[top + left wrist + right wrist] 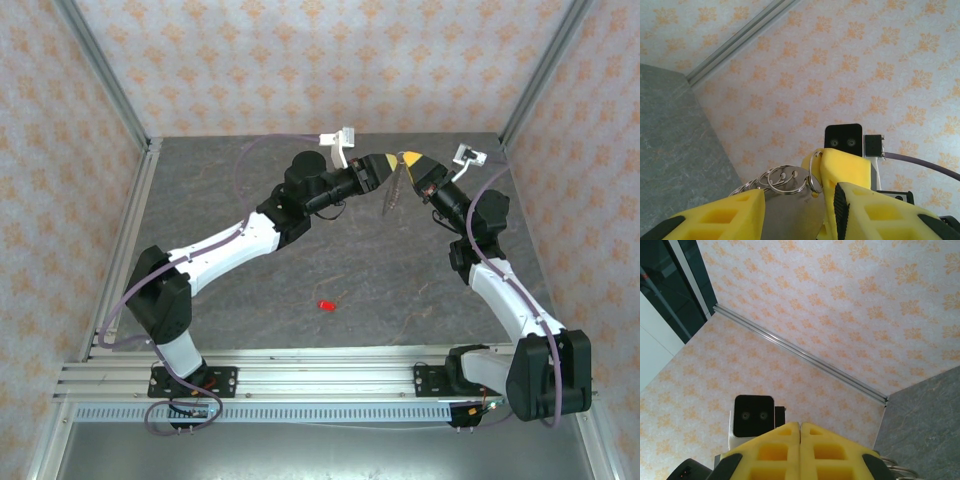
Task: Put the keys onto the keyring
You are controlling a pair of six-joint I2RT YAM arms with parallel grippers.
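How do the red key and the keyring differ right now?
The red key is tiny and bright red; the keyring is a larger grey metal loop. The red key lies loose on the table; the keyring hangs in the air, pinched by the shut right gripper.

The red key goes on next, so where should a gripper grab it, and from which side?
Pinch the red key across its short width, coming straight down: it lies flat and alone on the table, too low to take from the side.
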